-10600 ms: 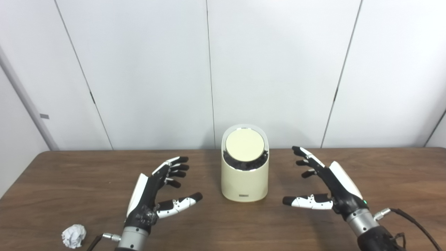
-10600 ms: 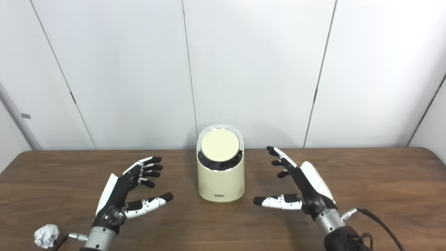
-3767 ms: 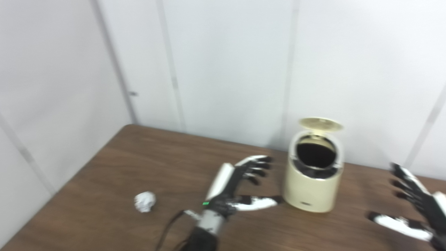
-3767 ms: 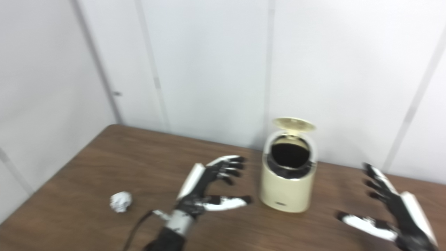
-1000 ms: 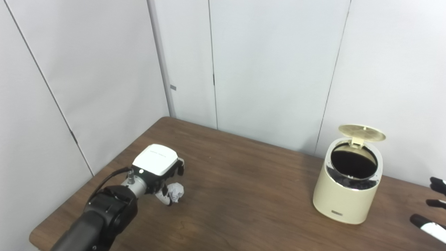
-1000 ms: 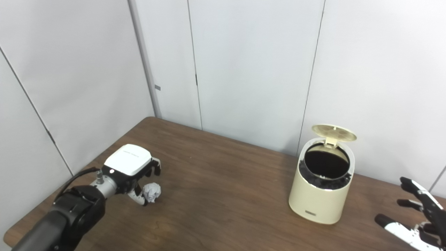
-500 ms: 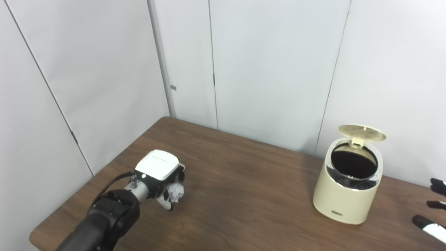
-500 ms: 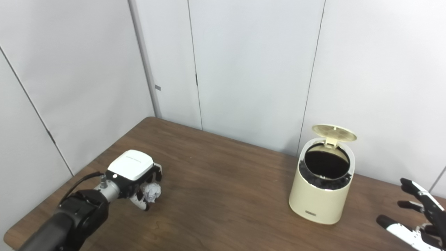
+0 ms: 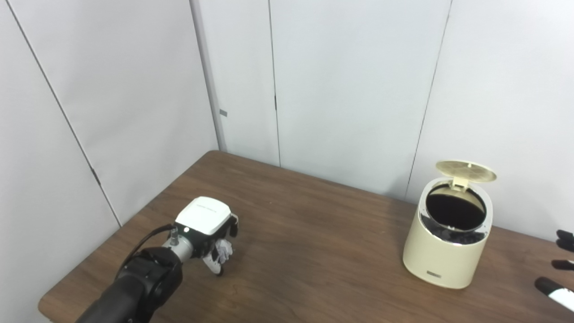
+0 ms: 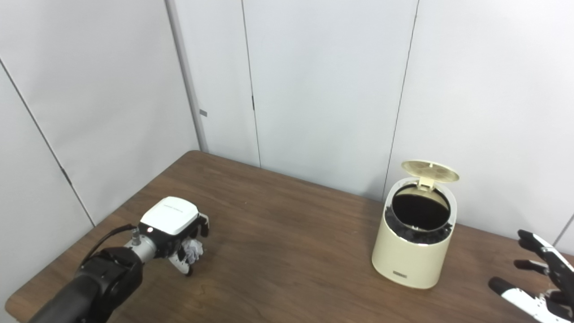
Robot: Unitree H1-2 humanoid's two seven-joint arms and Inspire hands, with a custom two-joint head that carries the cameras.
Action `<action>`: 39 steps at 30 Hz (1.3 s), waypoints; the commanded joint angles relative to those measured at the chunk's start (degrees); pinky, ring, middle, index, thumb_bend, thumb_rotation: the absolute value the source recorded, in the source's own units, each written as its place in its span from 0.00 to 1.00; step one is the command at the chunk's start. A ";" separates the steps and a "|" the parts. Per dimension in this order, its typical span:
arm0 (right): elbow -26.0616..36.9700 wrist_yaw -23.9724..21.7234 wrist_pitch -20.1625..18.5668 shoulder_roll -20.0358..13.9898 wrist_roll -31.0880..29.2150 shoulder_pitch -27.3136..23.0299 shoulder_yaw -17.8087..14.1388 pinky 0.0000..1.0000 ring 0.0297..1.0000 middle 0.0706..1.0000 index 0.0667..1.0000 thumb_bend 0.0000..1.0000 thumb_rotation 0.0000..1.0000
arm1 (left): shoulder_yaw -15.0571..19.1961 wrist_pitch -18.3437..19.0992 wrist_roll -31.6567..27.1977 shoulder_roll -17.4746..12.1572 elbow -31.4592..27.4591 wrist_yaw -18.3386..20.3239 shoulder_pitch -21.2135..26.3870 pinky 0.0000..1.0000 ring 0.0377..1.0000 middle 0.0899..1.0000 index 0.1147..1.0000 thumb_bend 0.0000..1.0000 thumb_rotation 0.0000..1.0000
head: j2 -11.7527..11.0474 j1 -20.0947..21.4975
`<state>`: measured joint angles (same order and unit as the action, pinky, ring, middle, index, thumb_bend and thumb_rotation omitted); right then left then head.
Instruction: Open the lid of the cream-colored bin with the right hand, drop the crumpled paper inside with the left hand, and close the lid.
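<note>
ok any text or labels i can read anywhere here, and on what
Small dark label low on the front of the cream-colored bin: too small to read.
Faint grey marking on the white back of the left hand: too blurred to read.
Small grey tag on the wall panel: no legible text.

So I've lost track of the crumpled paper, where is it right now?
The crumpled paper is at the table's left end, enclosed in the left hand, far left of the open cream-colored bin.

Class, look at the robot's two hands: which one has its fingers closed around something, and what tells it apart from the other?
The left hand, fingers curled around the crumpled paper. The right hand waits beside the cream-colored bin, fingers spread, holding nothing.
</note>
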<state>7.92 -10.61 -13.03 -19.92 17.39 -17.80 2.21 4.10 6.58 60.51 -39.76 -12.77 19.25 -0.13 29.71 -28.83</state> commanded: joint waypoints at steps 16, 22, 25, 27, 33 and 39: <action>2.62 0.43 1.25 -1.64 0.05 -1.20 -0.63 0.12 0.75 0.87 0.87 0.95 0.69 | -2.23 0.16 1.23 -3.15 2.60 -2.61 0.45 0.35 0.36 0.42 0.42 0.53 0.00 | 0.42 -0.23; 2.60 0.56 1.30 -1.72 0.05 -1.38 -0.66 0.13 0.75 0.88 0.87 0.95 0.69 | -2.10 0.28 1.21 -2.95 1.63 -2.99 0.19 0.31 0.32 0.42 0.42 0.53 0.00 | 0.49 -0.02; 2.10 0.73 1.71 -1.55 -0.37 -1.44 -0.84 0.15 0.75 0.87 0.86 0.96 0.69 | -1.57 -0.05 1.10 -2.67 0.43 -4.45 0.12 0.27 0.30 0.42 0.42 0.53 0.00 | 0.38 0.08; 1.83 0.86 1.81 -1.48 -0.39 -1.50 -0.86 0.17 0.75 0.87 0.86 0.96 0.68 | -1.20 -0.15 0.99 -2.54 -0.49 -5.03 0.12 0.27 0.29 0.42 0.42 0.53 0.00 | 0.36 0.12; 1.63 0.76 1.78 -1.46 -0.21 -1.81 -0.62 0.19 0.76 0.88 0.87 0.95 0.69 | 1.36 -0.65 1.03 -1.68 -5.76 -7.99 0.10 0.37 0.35 0.42 0.42 0.53 0.00 | 0.34 0.13; 1.17 0.93 2.11 -1.33 -0.21 -2.21 -0.52 0.19 0.76 0.88 0.88 0.95 0.69 | 3.56 -1.42 2.04 0.30 -9.89 -12.49 1.02 0.27 0.28 0.42 0.42 0.53 0.00 | 0.27 0.47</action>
<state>8.02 -10.57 -12.93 -20.78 17.29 -17.33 2.17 6.52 5.44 61.36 -38.90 -20.65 9.39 -0.79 29.97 -28.30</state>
